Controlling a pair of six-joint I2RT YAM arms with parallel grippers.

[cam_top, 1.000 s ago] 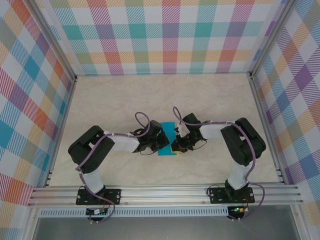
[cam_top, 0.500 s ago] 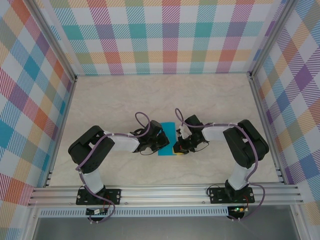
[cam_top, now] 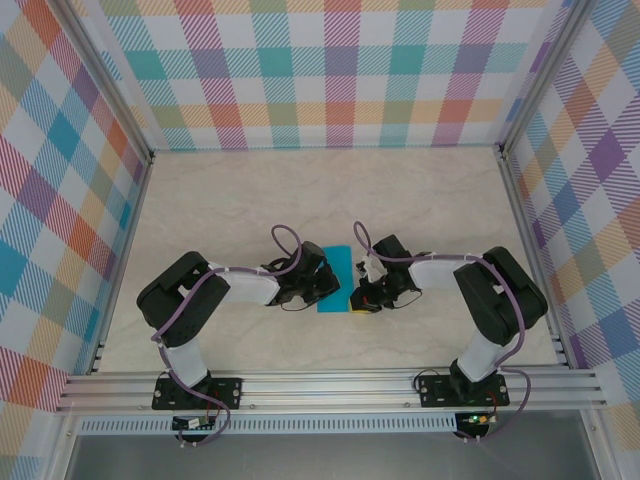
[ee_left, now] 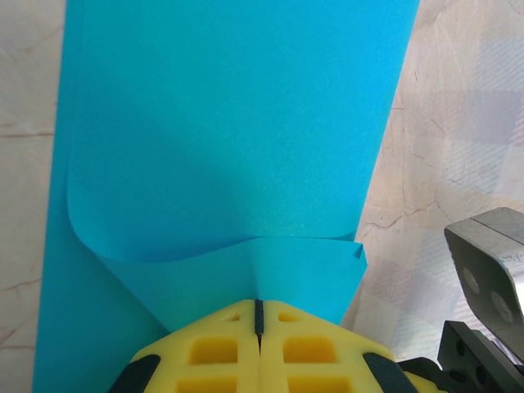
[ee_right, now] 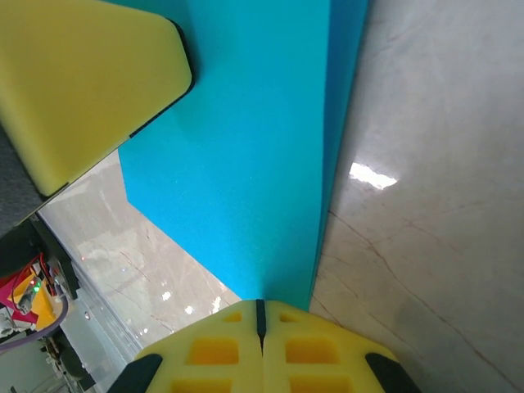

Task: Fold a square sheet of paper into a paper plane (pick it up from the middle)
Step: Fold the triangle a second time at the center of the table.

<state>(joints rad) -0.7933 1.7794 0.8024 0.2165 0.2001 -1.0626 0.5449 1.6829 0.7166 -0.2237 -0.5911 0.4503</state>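
Observation:
The square sheet of paper is teal-blue and lies as a narrow folded rectangle on the table between the two arms. My left gripper sits at its left side. In the left wrist view its yellow pads are shut on a lifted, curling flap of the paper. My right gripper is at the sheet's near right corner. In the right wrist view its pads are shut where the folded edge of the paper runs into them. The left gripper's yellow finger shows at the upper left of that view.
The marble-look table is bounded by checked walls and an aluminium rail along the near edge. Part of the right gripper's grey body stands just right of the sheet in the left wrist view.
My right gripper has slid a little toward the near edge along the sheet's right side and closed fully. The left gripper has stayed put, still pinching the flap.

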